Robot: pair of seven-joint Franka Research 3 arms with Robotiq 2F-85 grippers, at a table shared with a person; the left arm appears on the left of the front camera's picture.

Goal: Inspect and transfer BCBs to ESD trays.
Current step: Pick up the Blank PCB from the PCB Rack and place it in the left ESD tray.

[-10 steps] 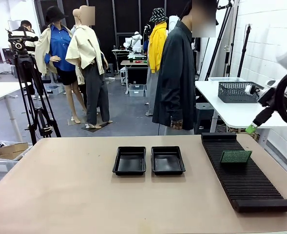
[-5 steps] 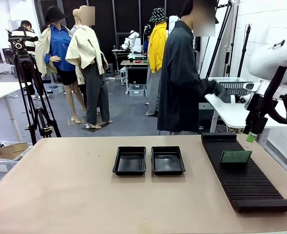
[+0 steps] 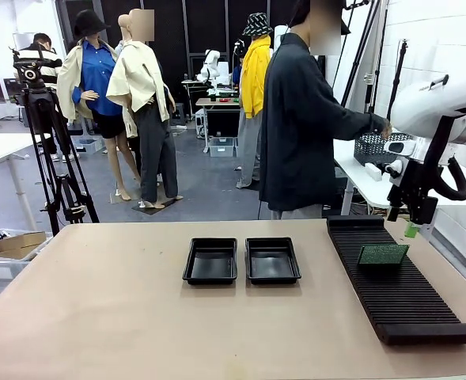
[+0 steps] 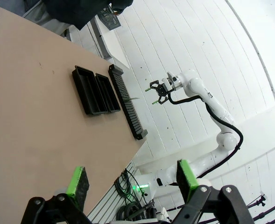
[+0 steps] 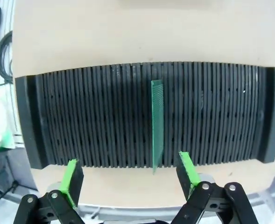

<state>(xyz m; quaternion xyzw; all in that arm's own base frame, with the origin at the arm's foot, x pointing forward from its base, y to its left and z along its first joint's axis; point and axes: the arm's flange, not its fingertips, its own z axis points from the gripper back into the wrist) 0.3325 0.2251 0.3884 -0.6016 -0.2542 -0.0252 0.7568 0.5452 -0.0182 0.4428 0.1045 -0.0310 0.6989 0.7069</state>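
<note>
One green BCB (image 3: 383, 254) stands on edge in a slot of the long black ribbed rack (image 3: 403, 293) at the table's right. In the right wrist view the BCB (image 5: 157, 123) runs edge-on across the rack (image 5: 95, 116), just beyond my open right gripper (image 5: 129, 175). From the front, the right gripper (image 3: 411, 228) hangs pointing down above the rack's far right corner, touching nothing. Two black ESD trays (image 3: 210, 261) (image 3: 272, 260) lie side by side mid-table, both bare inside. My left gripper (image 4: 132, 179) is open and high above the table, looking nearly level toward the trays (image 4: 95, 88) and rack (image 4: 127, 105).
A person (image 3: 300, 119) stands at the far side, turned right, reaching toward a white side table with a grey mesh basket (image 3: 375, 146). The tan table (image 3: 98, 317) has wide free room left of the trays. A camera tripod (image 3: 47, 142) stands far left.
My right arm has swung in from the right and turned its gripper downward over the rack's far end. The person has turned and stretched an arm toward the side table.
</note>
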